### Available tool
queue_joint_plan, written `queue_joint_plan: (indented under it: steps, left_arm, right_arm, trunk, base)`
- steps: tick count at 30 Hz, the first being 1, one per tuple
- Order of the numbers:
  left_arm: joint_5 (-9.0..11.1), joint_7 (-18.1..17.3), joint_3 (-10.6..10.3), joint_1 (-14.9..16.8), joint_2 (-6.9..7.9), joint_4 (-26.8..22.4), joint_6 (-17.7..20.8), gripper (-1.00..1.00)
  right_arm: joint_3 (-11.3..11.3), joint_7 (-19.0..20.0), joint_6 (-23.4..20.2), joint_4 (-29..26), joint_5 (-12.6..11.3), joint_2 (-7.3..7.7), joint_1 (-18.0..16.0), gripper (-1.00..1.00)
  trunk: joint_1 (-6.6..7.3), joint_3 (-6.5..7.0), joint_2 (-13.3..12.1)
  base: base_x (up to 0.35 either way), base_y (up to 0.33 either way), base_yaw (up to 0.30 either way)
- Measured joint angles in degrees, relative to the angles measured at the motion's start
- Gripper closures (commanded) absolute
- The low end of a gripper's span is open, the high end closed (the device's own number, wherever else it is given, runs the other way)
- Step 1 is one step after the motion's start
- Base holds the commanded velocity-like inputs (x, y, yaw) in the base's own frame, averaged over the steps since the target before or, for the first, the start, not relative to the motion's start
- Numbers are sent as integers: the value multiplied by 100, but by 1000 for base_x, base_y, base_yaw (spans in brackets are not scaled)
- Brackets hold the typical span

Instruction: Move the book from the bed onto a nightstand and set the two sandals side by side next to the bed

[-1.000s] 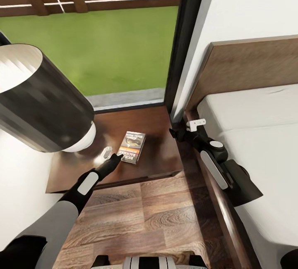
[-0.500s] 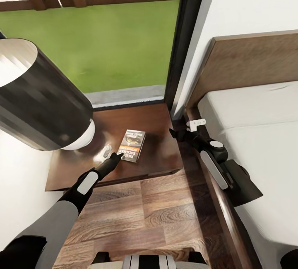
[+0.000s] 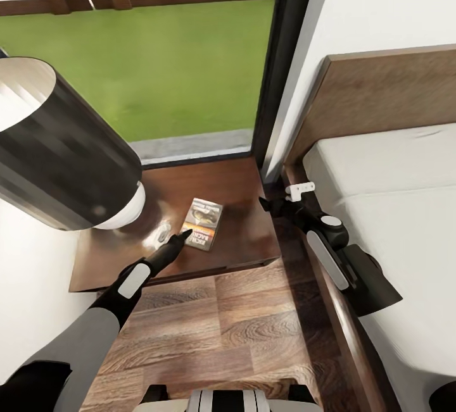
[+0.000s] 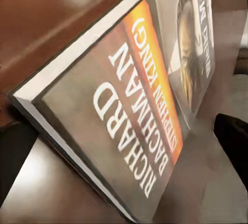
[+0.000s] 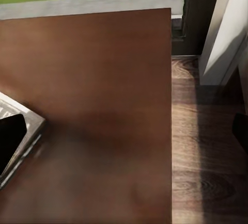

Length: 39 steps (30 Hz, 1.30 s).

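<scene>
The book (image 3: 204, 223) lies on the dark-brown nightstand (image 3: 240, 235), its cover with the orange band facing up. My left gripper (image 3: 183, 235) is at the book's near corner and stands open. In the left wrist view the book (image 4: 129, 121) lies close up and tilted between the two wide-apart fingers (image 4: 232, 136). My right gripper (image 3: 271, 203) hovers open over the gap between the nightstand and the bed (image 3: 392, 209), with nothing in it. Its wrist view shows the nightstand top (image 5: 103, 79) and a corner of the book (image 5: 10, 111). The sandals are out of view.
A big dark lampshade (image 3: 57, 146) on a white base (image 3: 125, 208) overhangs the nightstand's left half. Behind it is the window (image 3: 190, 70) with its dark frame (image 3: 278, 64). A strip of wood-plank floor (image 3: 221, 336) runs between the nightstand and the bed frame.
The left gripper's tip has crept slightly forward against the book's near corner. The head view shifted a little. The right arm has held still.
</scene>
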<state>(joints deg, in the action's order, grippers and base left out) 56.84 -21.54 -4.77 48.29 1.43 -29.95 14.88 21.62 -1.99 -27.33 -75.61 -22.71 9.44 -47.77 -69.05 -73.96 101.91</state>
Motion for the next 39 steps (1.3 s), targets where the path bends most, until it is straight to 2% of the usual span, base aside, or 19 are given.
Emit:
queue_joint_plan:
  steps: [12, 20, 34, 39]
  left_arm:
    - [7, -119, 0, -8, 0, 40, -2, -100]
    - [141, -125, -2, -13, -1, 54, 3, -100]
    - [153, -125, -2, -13, 0, 55, 4, -100]
    - [155, -131, -2, -13, 0, 55, 8, -100]
  right_arm:
    - [-1, 0, -5, 0, 0, 0, 0, -100]
    - [0, 0, -4, 0, 0, 0, 0, -100]
    - [2, 0, -5, 0, 0, 0, 0, -100]
    - [0, 0, -6, 0, 0, 0, 0, -100]
  trunk:
    - [-1, 0, 0]
    - [0, 0, 0]
    - [0, 0, 0]
    - [-2, 0, 0]
  base:
    - [-12, 0, 0]
    - [-68, 0, 0]
    - [-2, 0, 0]
    - [-173, 0, 0]
